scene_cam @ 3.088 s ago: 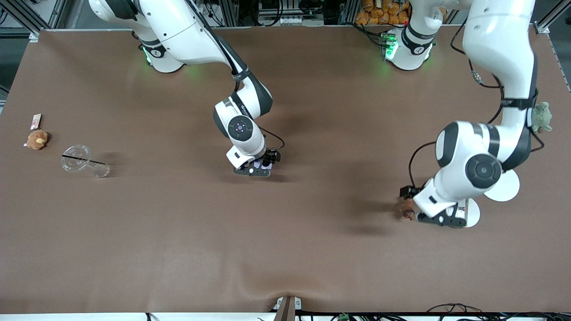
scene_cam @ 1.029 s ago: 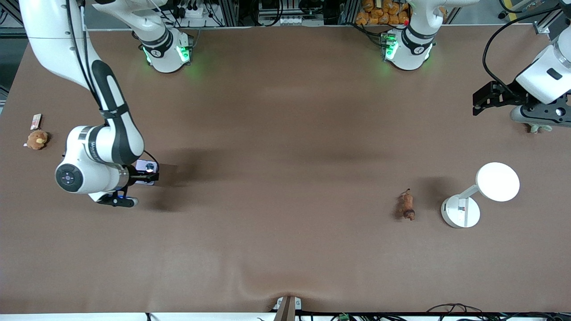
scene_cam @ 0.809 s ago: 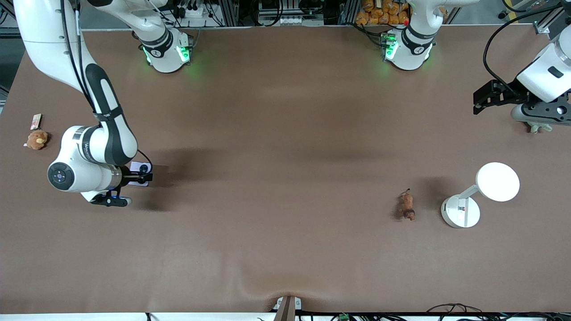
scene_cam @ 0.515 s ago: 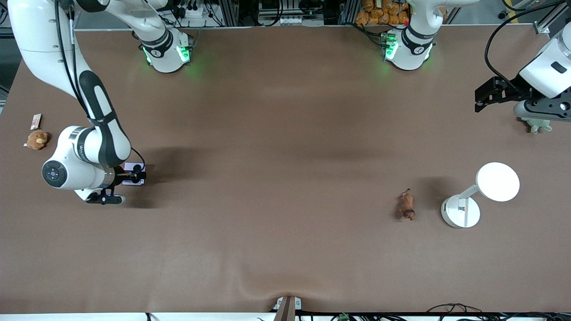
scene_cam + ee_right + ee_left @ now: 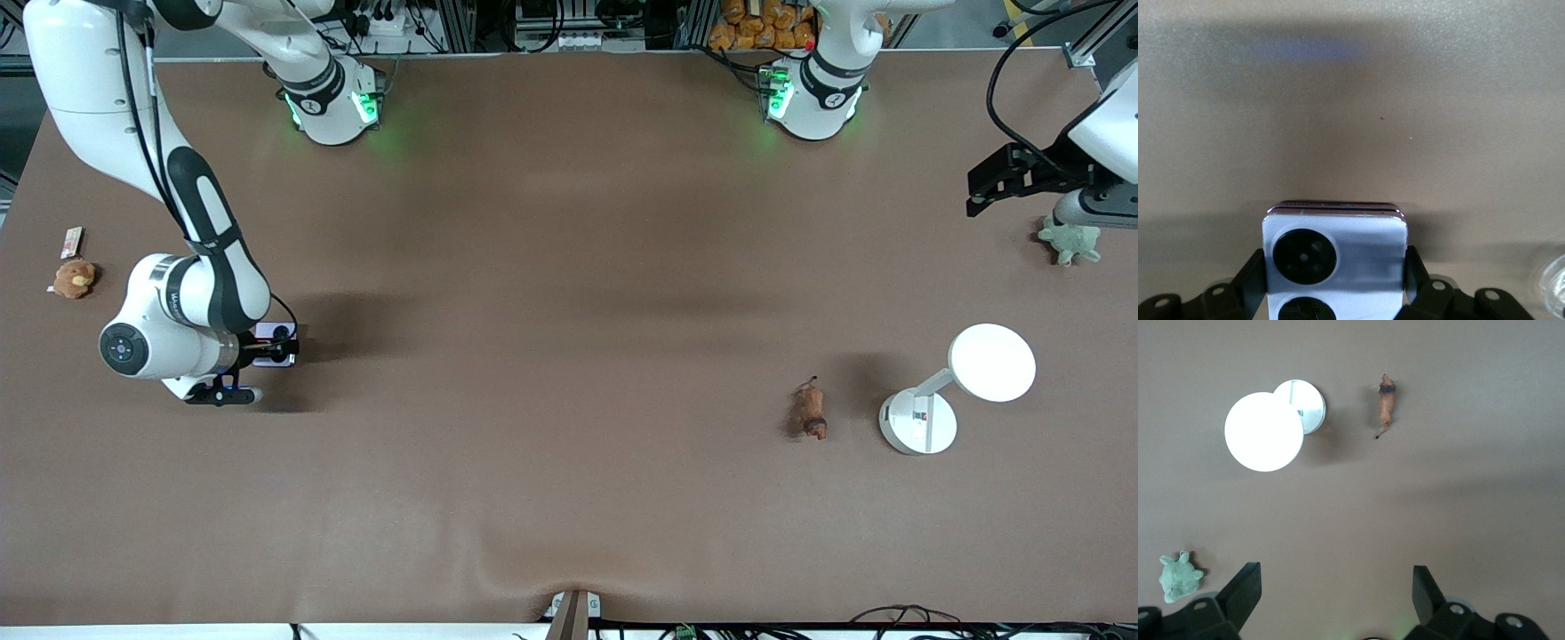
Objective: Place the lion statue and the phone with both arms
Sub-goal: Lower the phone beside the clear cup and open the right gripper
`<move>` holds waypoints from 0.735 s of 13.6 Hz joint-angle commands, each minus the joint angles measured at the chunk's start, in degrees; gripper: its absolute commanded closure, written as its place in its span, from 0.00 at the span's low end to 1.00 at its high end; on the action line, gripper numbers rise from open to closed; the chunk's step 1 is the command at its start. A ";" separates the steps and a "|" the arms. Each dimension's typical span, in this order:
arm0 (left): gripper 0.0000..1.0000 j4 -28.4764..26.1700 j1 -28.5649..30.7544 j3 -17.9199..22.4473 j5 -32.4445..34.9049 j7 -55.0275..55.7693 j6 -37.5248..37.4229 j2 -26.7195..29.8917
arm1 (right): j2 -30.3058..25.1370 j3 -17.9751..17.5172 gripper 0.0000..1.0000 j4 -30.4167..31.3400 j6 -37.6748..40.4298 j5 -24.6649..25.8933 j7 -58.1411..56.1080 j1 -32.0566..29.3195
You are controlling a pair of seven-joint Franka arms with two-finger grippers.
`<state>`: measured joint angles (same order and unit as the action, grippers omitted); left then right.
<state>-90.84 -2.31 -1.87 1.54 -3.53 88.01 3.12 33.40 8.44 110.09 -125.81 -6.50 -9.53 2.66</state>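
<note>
Phone point(image 5: 1335, 267): lower part cut off by right wrist pic edge; in front view mostly hidden by right gripper point(image 5: 267, 348). Left gripper point(image 5: 1013, 178): arm runs off frame edge. Small card point(image 5: 71, 241) near tan plush point(image 5: 73, 278): print too small to read.

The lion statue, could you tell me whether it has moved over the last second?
No. The lion statue lies in the same spot on the table beside the white lamp, just as before.

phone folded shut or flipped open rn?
Folded shut: the phone shows its lens cover, both halves stacked at the edge, clamped in the right pincer.
</note>
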 commanded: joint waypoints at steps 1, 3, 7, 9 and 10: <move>0.00 1.28 0.55 -0.23 0.22 -0.60 -1.35 0.30 | -0.79 -0.18 0.10 0.57 0.12 0.44 -0.40 -0.47; 0.00 1.28 0.55 -0.23 0.13 -0.51 -1.61 0.48 | -1.31 -0.27 0.00 -0.92 3.01 0.35 -0.14 -0.90; 0.00 1.46 0.55 -0.41 0.39 -1.04 -1.61 0.48 | -2.02 -0.44 0.00 -13.64 18.29 -3.24 -0.05 -1.43; 0.00 1.81 0.46 -0.76 0.40 -1.04 -1.61 0.74 | -1.94 -0.44 0.00 -20.93 23.66 -5.10 -0.23 -1.78; 0.00 1.81 0.46 -0.94 0.48 -1.04 -1.61 0.74 | -2.37 -0.62 0.00 -23.66 23.94 -5.36 -0.31 -1.61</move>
<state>-89.86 -2.19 -2.14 1.54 -3.53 87.61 3.15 31.28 8.71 92.27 -104.95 -10.53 -9.51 2.14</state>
